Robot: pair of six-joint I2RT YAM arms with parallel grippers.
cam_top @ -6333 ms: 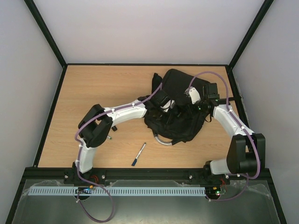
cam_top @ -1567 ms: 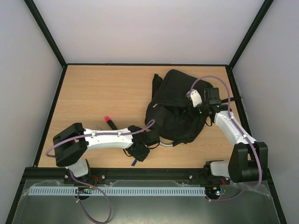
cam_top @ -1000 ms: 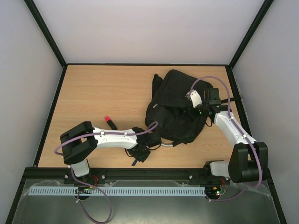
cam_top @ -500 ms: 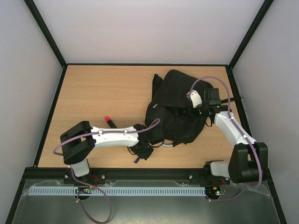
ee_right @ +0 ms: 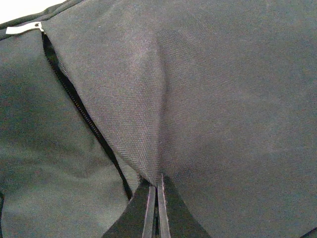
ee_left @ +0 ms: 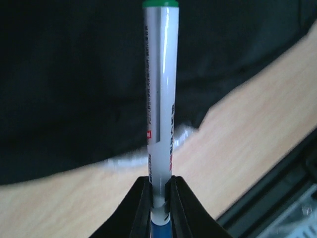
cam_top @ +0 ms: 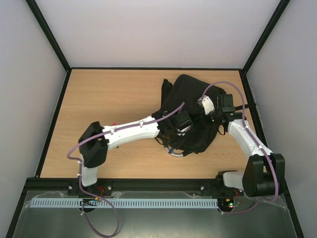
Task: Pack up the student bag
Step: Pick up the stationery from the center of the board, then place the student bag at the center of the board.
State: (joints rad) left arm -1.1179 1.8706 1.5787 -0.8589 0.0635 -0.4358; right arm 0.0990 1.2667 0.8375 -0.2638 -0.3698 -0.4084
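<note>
The student bag (cam_top: 194, 101), a big black fabric backpack, lies at the right of the table with its silvery loop handle (cam_top: 176, 153) toward the near side. My left gripper (cam_top: 176, 133) hovers over the bag's near-left part. In the left wrist view it (ee_left: 160, 191) is shut on a white marker (ee_left: 160, 99) with a blue lower end, which points at the black bag (ee_left: 74, 74). My right gripper (ee_right: 157, 186) is shut on a pinched fold of the bag's fabric (ee_right: 163, 124), beside an open zipper (ee_right: 79, 111).
A red-tipped marker (cam_top: 113, 124) peeks out from behind my left arm on the wooden table (cam_top: 109, 94). Black frame rails run along the table's edges, and the near rail (ee_left: 277, 193) shows low in the left wrist view.
My left arm has lifted the marker from the table near the front edge and swung it right and away, up over the bag. The right gripper has kept its pinch and place.
</note>
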